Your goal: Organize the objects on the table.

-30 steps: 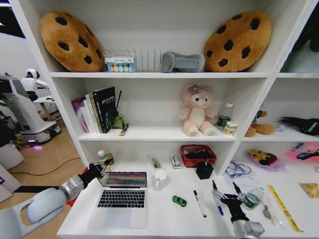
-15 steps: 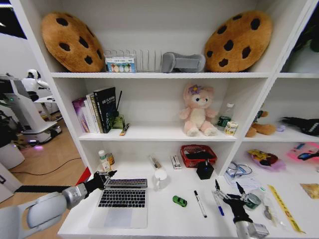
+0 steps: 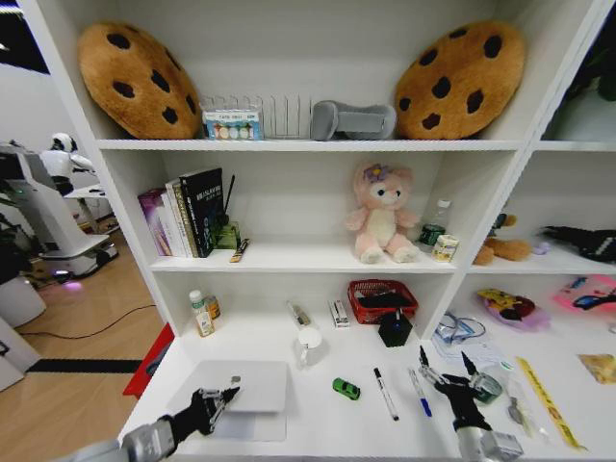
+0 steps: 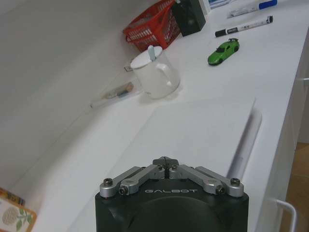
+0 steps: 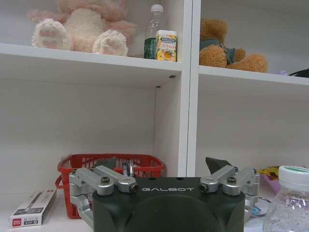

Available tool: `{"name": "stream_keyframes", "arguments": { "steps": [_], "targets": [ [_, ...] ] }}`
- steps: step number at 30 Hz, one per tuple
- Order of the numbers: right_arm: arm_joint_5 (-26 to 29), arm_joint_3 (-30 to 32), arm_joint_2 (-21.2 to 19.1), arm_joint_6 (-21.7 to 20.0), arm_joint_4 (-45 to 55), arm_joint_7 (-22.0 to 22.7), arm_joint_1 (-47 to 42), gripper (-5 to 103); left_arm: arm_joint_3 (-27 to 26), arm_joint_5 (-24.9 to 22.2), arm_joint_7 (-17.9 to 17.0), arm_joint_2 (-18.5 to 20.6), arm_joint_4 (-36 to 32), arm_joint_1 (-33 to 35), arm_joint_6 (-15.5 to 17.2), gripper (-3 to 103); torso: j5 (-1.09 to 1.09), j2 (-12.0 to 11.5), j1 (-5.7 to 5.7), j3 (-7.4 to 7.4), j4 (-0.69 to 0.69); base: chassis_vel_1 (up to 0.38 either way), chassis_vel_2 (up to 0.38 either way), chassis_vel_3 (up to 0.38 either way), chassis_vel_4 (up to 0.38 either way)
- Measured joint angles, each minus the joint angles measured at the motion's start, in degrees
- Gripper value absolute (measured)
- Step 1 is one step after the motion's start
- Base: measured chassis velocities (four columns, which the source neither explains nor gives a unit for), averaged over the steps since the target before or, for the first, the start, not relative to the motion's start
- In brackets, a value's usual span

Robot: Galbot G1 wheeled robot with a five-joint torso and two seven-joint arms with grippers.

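Laptop now nearly shut, lid still tilted up.
Laptop [image 3: 236, 388] sits lower left on worktop [image 3: 318, 419], was open a second ago; left hand [image 3: 223, 397] fingers together over its lid; right hand [image 3: 445, 371] spread apart, lower right, near pens.

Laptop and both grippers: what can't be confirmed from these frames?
- Laptop: in the head view the shut left gripper covers part of its front edge, so contact with the lid is unclear.
- Open right gripper: its exact height above the table near the blue-capped pen cannot be judged.
- Right wrist view: the gripper body hides the table beneath.
- Book titles: too small.
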Motion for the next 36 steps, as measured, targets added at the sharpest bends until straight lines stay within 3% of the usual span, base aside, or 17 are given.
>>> {"name": "stream_keyframes", "arguments": {
  "steps": [7, 9, 11, 12, 14, 17, 20, 21, 23, 24, 27, 29, 30, 33, 35, 36],
  "targets": [
    [-0.5, -0.4, -0.1, -0.5, 0.1, 0.1, 0.0, 100, -0.8, 0.5, -0.1, -3.2, 1.3, 1.9, -0.1, -2, 0.01, 0.0, 0.0, 0.0, 0.02, 0.0, 0.0, 0.0, 0.0],
    [-0.8, -0.7, -0.5, -0.9, 0.4, 0.1, -0.2, 100, -1.8, 0.3, -0.6, -5.1, 1.7, 1.8, -0.4, 3, 0.03, 0.0, 0.0, 0.0, 0.01, 0.0, 0.0, 0.0, 0.0],
    [-1.1, -1.3, -2.8, -2.0, 1.5, 0.1, -0.5, 100, -6.3, -4.0, -1.7, -8.7, 0.7, -0.4, -0.7, 14, 0.01, 0.0, 0.0, 0.0, -0.02, 0.0, 0.0, 0.0, 0.0],
    [-1.1, -1.3, -2.8, -2.0, 1.5, 0.1, -0.5, 100, -6.3, -4.0, -1.7, -8.7, 0.7, -0.4, -0.7, 14, 0.01, 0.0, 0.0, 0.0, -0.02, 0.0, 0.0, 0.0, 0.0],
    [-1.4, -1.9, -5.4, -3.0, 2.4, 0.5, -0.8, 100, -12.6, -7.7, -2.0, -11.5, -0.9, 0.4, -0.6, 24, 0.03, 0.0, 0.0, 0.0, -0.01, 0.0, 0.0, 0.0, 0.0],
    [-1.6, -1.9, -7.1, -3.3, 2.6, 0.6, -1.2, 100, -15.8, -9.2, -1.9, -13.2, -1.6, 1.3, -0.5, 30, 0.02, 0.0, 0.0, 0.0, 0.0, 0.0, 0.0, 0.0, 0.0],
    [-1.4, -1.5, -9.3, -3.5, 3.0, 1.0, -2.2, 100, -22.0, -11.0, -1.5, -20.3, -1.9, 3.2, -0.5, 46, 0.02, 0.0, 0.0, 0.0, -0.01, 0.0, 0.0, 0.0, 0.0],
    [-1.4, -1.5, -9.3, -3.5, 3.0, 1.0, -2.2, 100, -22.0, -11.0, -1.5, -20.3, -1.9, 3.2, -0.5, 46, 0.02, 0.0, 0.0, 0.0, -0.01, 0.0, 0.0, 0.0, 0.0],
    [-1.4, -1.2, -10.0, -3.5, 3.2, 1.1, -3.0, 100, -26.7, -12.1, -1.0, -26.5, -0.8, 5.0, -1.0, 57, 0.01, 0.0, 0.0, 0.0, 0.01, 0.0, 0.0, 0.0, 0.0],
    [-1.4, -1.2, -10.0, -3.5, 3.2, 1.1, -3.0, 100, -26.7, -12.1, -1.0, -26.5, -0.8, 5.0, -1.0, 57, 0.01, 0.0, 0.0, 0.0, 0.01, 0.0, 0.0, 0.0, 0.0],
    [-2.0, -1.4, -10.1, -3.3, 4.0, 1.1, -4.1, 100, -33.6, -15.3, 0.1, -35.4, 0.4, 7.2, -1.9, 74, 0.03, 0.0, -0.01, 0.0, -0.02, 0.0, 0.0, 0.0, 0.0],
    [-2.5, -1.6, -9.9, -3.1, 4.1, 1.1, -4.5, 100, -35.1, -16.4, 0.4, -37.5, 0.6, 7.5, -2.0, 79, 0.02, 0.0, 0.0, 0.0, 0.01, 0.0, 0.0, 0.0, 0.0],
    [-3.8, -2.1, -9.7, -2.5, 4.4, 1.0, -5.2, 100, -38.1, -18.5, 0.7, -41.5, 1.2, 7.8, -2.5, 85, 0.02, 0.0, -0.01, 0.0, 0.01, 0.0, 0.0, 0.0, 0.0],
    [-4.7, -2.4, -9.5, -2.0, 4.6, 0.7, -5.9, 100, -40.2, -20.3, 1.0, -44.0, 1.5, 8.1, -2.8, 90, 0.02, 0.0, 0.0, 0.0, 0.0, 0.0, 0.0, 0.0, 0.0],
    [-5.9, -2.8, -9.2, -0.6, 5.2, 0.0, -7.6, 100, -45.2, -23.9, 1.5, -48.9, 1.9, 8.8, -3.6, 98, 0.01, 0.0, -0.01, 0.0, 0.0, 0.0, 0.0, 0.0, 0.0],
    [-5.9, -2.8, -9.2, -0.6, 5.2, 0.0, -7.6, 100, -45.2, -23.9, 1.5, -48.9, 1.9, 8.8, -3.6, 98, 0.01, 0.0, -0.01, 0.0, 0.0, 0.0, 0.0, 0.0, 0.0]
  ]
}}
